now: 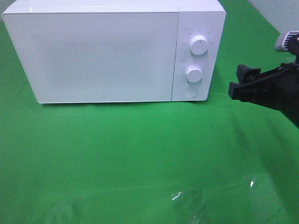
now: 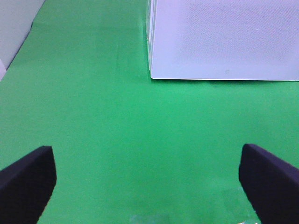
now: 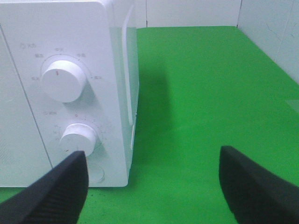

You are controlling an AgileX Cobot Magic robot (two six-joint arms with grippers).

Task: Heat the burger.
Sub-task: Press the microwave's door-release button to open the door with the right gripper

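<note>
The burger shows in none of the views: it is not on the green cloth [image 1: 140, 149], and it may sit behind the shut, frosted door [image 1: 93, 53] of the microwave [image 1: 198, 16], though the door hides whatever is inside. Going by the task alone, a stacked burger should be light and soft, its layers apt to slide and its bun easy to dent, so I would hold it gently low on two opposite sides, or lift it by whatever it rests on. On the panel beside the door are an upper knob [image 1: 199, 45], a lower knob [image 1: 193, 73] and a round button [image 1: 189, 92]. The right gripper [image 1: 237, 80] hangs just off the microwave's right side, facing the panel, its pads spread wide with nothing between them. The left gripper [image 2: 147, 151] hovers low over the cloth in front of the microwave's left corner, likewise spread and empty
</note>
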